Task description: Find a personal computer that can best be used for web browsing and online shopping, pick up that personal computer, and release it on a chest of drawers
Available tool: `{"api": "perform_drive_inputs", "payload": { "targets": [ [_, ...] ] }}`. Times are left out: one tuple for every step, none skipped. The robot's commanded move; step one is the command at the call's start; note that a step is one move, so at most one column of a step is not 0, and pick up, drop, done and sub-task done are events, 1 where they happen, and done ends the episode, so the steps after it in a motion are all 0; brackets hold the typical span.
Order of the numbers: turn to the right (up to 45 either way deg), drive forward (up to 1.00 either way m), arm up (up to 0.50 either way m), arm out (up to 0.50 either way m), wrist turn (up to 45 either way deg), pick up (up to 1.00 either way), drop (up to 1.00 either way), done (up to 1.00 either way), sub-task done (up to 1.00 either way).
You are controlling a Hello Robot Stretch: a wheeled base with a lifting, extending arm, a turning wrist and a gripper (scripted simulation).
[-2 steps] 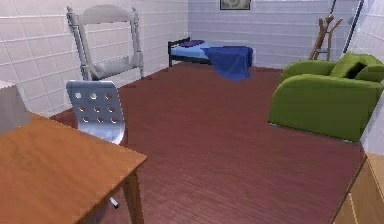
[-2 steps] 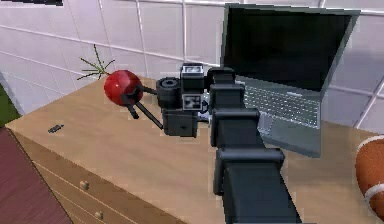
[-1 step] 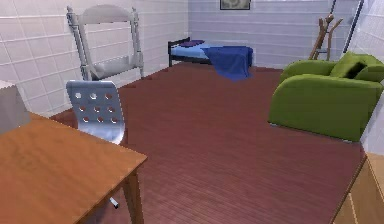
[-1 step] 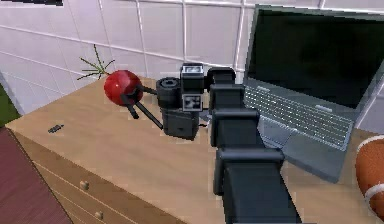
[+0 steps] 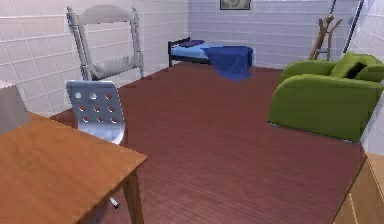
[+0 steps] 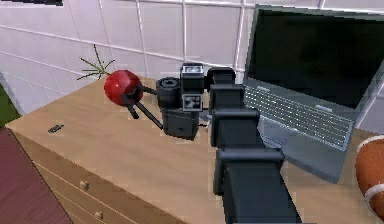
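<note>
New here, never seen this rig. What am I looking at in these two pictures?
A simulated wheeled robot with one extending arm. The forward view looks ahead from the robot: a table, a chair, a bed and a green sofa. The arm side view looks out sideways from its body: the dark bar is the arm, ending in the gripper. Below it is a wooden chest, bearing an open laptop, a red ball and an orange ball. The red ball shows at the fingers, so I cannot tell whether anything is held.

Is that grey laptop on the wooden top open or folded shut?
Open. The grey laptop has its dark screen standing up behind the keyboard, which lies flat on the wooden top.
</note>
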Motion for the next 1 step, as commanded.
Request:
{"api": "perform_drive_inputs", "payload": {
  "targets": [
    [0.0, 0.0, 0.0, 0.0, 0.0, 0.0, 1.0, 0.0, 0.0]
  ]
}}
